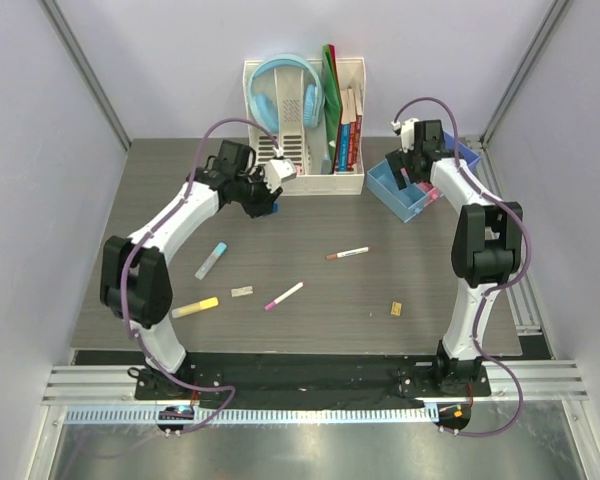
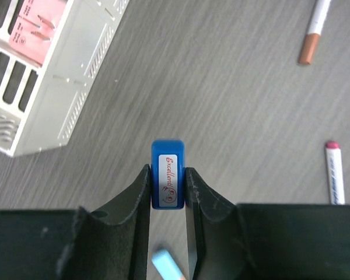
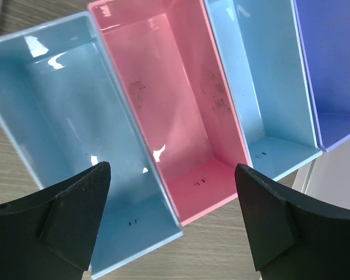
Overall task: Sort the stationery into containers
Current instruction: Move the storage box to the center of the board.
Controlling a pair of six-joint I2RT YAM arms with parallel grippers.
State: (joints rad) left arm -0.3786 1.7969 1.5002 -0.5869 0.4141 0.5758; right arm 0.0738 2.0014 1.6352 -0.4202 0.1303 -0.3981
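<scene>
My left gripper (image 1: 267,201) (image 2: 167,182) is shut on a small blue block (image 2: 167,173) with a white label, held above the table near the white organiser. My right gripper (image 1: 412,168) (image 3: 172,171) is open and empty above the row of bins: blue (image 3: 64,122), pink (image 3: 175,105), light blue (image 3: 262,81) and purple-blue (image 3: 332,58), all empty. On the table lie a yellow highlighter (image 1: 195,307), a grey block (image 1: 242,292), a pink-tipped white pen (image 1: 284,295) (image 2: 333,172), a white marker with brownish cap (image 1: 347,253) (image 2: 313,32) and a tan block (image 1: 394,309).
A light-blue-capped marker (image 1: 211,260) lies left of centre. The tall white slotted organiser (image 1: 305,150) (image 2: 52,76) stands at the back with light-blue headphones (image 1: 285,95) and upright books (image 1: 345,125). The bins (image 1: 405,192) sit at the back right.
</scene>
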